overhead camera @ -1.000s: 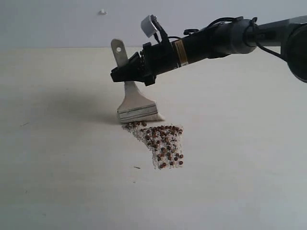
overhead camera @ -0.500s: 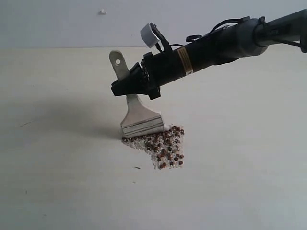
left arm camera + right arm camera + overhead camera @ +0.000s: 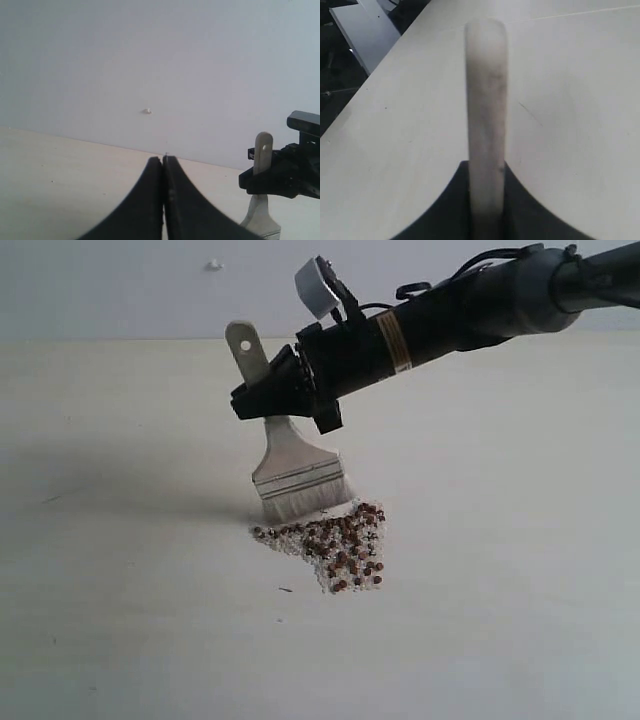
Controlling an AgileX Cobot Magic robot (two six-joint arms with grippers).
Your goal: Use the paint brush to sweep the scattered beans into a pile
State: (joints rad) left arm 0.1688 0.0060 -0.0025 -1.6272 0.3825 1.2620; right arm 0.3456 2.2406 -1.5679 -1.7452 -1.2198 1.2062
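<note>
My right gripper (image 3: 262,398) is shut on the wooden handle of the paint brush (image 3: 296,472), which hangs nearly upright with its cream bristles just off the table at the far edge of the beans (image 3: 338,545). The reddish-brown beans and whitish crumbs lie in a rough wedge in front of the bristles. In the right wrist view the handle (image 3: 486,100) runs out from between my right gripper's jaws. My left gripper (image 3: 163,159) is shut and empty, away from the beans; the brush handle (image 3: 262,150) shows beside it in the left wrist view.
A pale table (image 3: 120,590) carries everything, with a grey wall (image 3: 120,290) behind it bearing a small white knob (image 3: 213,264). A tiny dark speck (image 3: 286,589) lies near the beans. The table's edge and a dark floor (image 3: 340,85) show in the right wrist view.
The brush swept toward the beans, pushing the far edge of the spread inward and tightening it. Since half a second ago it has lifted, so its bristles show.
</note>
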